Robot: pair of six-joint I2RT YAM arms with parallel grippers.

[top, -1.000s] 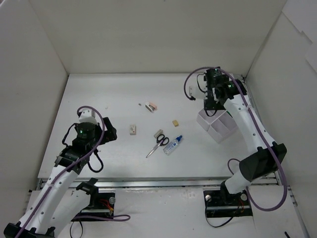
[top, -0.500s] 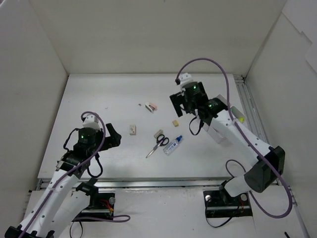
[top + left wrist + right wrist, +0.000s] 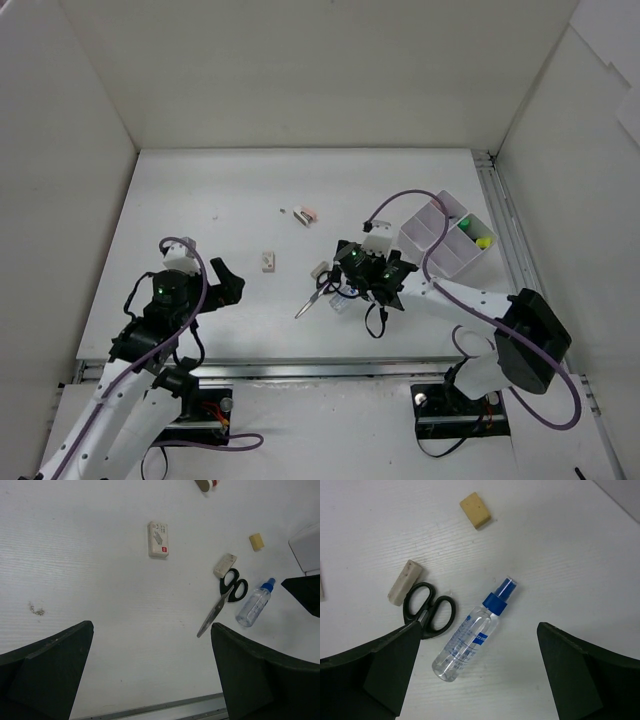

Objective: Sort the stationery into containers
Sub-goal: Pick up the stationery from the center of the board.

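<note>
While left hand [image 3: 150,675], right hand [image 3: 477,675] gape empty: one scissors [image 3: 426,619], one glue bottle [image 3: 470,642], two erasers [image 3: 405,581] [image 3: 475,503].

Left arm bent at the elbow, left gripper [image 3: 223,281] angled forward and right, jaws spread wide, right arm stretched low toward the left, right gripper [image 3: 369,284] facing down, fingers [image 3: 375,675] wide apart, holding nothing.

Mostly plastic on a matt white tabletop [image 3: 580,565].
We find the tabletop finely ridged; the clear plastic bottle with a blue cap [image 3: 470,642] glossy; the scissors with shiny black plastic handles [image 3: 220,603] and dull grey metal blades; the square beige eraser [image 3: 475,510] matt and faintly grainy; the white plastic divided tray [image 3: 424,230] smooth.
</note>
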